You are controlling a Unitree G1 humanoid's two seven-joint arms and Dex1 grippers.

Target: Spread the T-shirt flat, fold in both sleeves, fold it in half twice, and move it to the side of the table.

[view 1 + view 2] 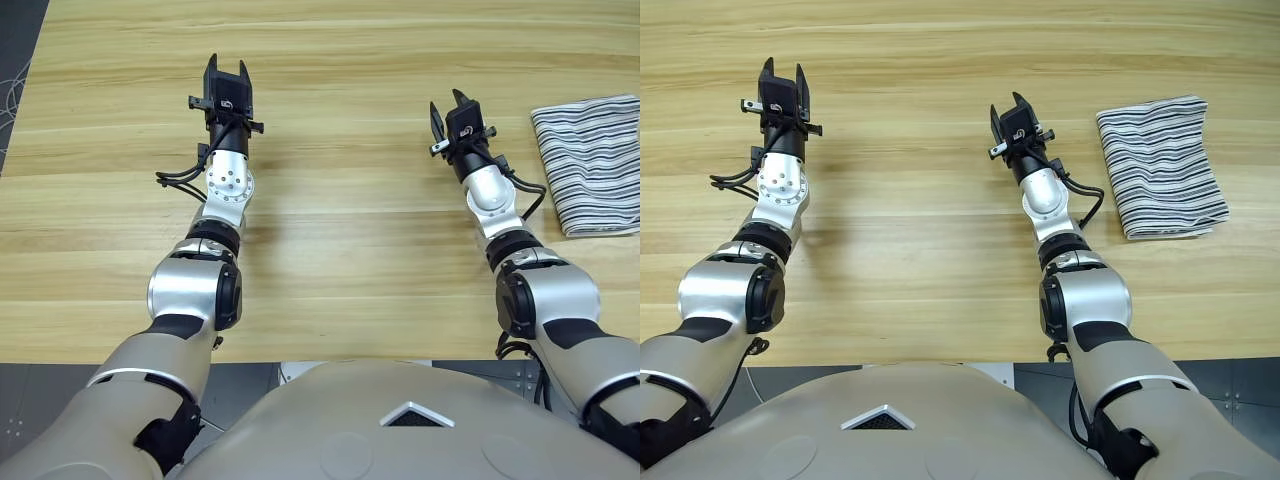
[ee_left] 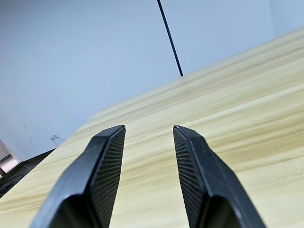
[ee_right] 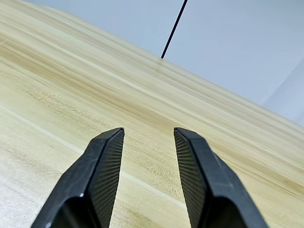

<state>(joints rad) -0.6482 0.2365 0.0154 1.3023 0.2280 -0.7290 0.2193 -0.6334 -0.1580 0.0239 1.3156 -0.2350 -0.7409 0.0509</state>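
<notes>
Obs.: we log the wooden table [image 1: 350,220] as the largest item, a pale plank surface with lengthwise grain running under both arms; its near edge lies just in front of the robot, and a strip of dark floor [image 1: 18,60] shows past its left edge. Next in size, the T-shirt [image 1: 1160,165], white with fine dark stripes, lies folded into a compact rectangle of several layers, flat on the table at the robot's right, with its long side running away from the robot. It sits to the right of the right arm, apart from it, and neither arm touches it. Both arms reach forward over the wood, well apart from each other. The left gripper [image 1: 227,68] is farther from the robot, over the left part of the table; its jaws stand moderately apart, and wood grain shows in the gap between the ribbed black fingers [image 2: 107,166]. The right gripper [image 1: 447,103] is over the table right of centre, a little nearer to the robot than the left one; its jaws are parted about as much, and its fingers [image 3: 107,166] frame wood grain as well. Behind the table's far edge we note a pale wall [image 2: 95,47] with one thin dark vertical line [image 2: 169,38].
</notes>
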